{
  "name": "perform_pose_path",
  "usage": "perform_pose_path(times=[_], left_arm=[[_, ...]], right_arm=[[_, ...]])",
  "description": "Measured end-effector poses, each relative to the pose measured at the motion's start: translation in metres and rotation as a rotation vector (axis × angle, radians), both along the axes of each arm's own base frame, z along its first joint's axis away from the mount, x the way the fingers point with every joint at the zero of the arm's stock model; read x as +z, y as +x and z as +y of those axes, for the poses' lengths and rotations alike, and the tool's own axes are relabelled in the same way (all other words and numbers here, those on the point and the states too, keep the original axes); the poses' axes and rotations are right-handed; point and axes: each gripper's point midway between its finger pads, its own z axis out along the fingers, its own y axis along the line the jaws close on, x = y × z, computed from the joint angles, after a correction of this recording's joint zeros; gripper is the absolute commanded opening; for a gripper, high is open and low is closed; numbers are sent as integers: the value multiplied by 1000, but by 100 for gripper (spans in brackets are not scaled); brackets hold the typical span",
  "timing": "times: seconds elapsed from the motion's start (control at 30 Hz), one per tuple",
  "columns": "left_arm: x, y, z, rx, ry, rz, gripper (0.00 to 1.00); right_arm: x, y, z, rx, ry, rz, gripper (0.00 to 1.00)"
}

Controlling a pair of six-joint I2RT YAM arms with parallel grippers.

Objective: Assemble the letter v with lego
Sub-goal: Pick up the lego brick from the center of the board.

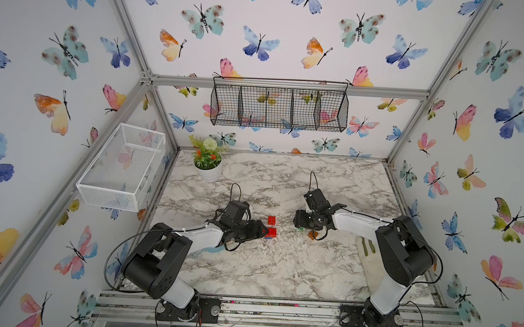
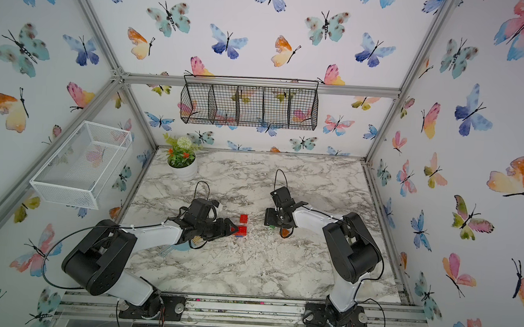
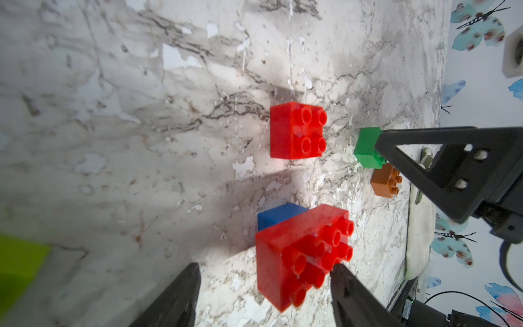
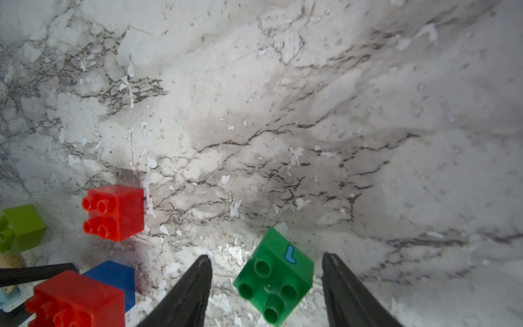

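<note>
The lego (image 1: 271,232) is glossy plastic with round studs and lies on a marble-patterned table (image 1: 279,265). In the left wrist view the left gripper (image 3: 266,266) has its black tapered fingers spread at the bottom of the frame. The long red brick (image 3: 302,254) sits between them, nearer one finger, partly on the blue brick (image 3: 280,216). A square red brick (image 3: 295,130) lies apart at centre. In the right wrist view the right gripper (image 4: 266,255) is spread too. The tilted green brick (image 4: 274,280) is between its fingers with a gap on each side (it has a small blue mark on its side). Only the wrist views show the lime brick (image 4: 19,226), at the left edge.
</note>
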Motion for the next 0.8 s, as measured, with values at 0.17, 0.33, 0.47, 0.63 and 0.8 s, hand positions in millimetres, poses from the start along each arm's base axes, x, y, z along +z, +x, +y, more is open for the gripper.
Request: perform_pose_path(times=[0.17,0.33,0.47,0.63,0.8], left_arm=[[0,1,0,16,-5,-2,71],[-2,3,0,29,-9,-3,69],[-3,4,0,38,-8,-3,67],[-4,4,0,45,7,-13,65],[-5,3,-3,60,38,-9,62]], right_arm=[[-3,-4,-2,8,-13,9,65],[-5,-6,2,27,-9,14,60],[-7,-8,8,51,-7,7,58],[-8,-8,11,64,-12,-1,54],[-8,-7,13,68,-19,-7,54]])
